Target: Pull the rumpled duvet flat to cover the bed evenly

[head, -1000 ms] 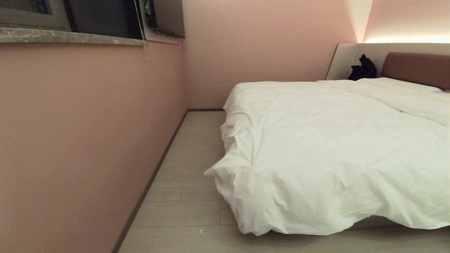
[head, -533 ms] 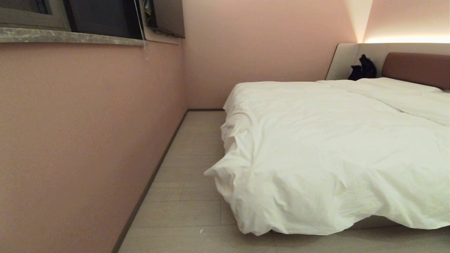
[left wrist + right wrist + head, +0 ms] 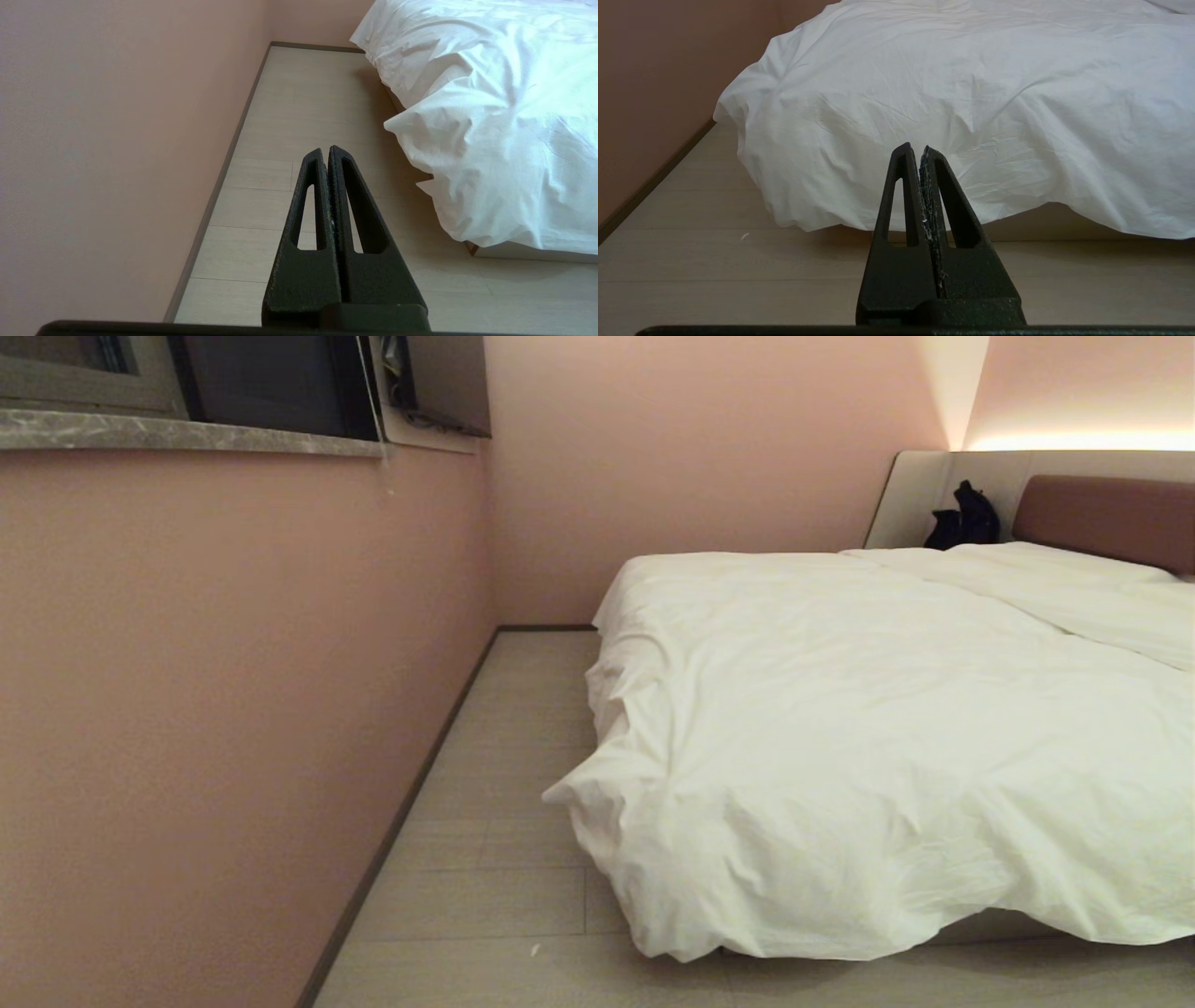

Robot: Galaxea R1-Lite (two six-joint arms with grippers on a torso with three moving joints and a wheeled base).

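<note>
You can't see much of the bed (image 3: 1102, 513): one big white duvet (image 3: 868, 737) hides it and hangs over the near corner, almost to the floor (image 3: 504, 784). The right side is cut off. Your two claws, left claw (image 3: 327, 151) and right claw (image 3: 915, 149), are shut tight, holding nothing, above the floor. Nothing has moved since before.
</note>
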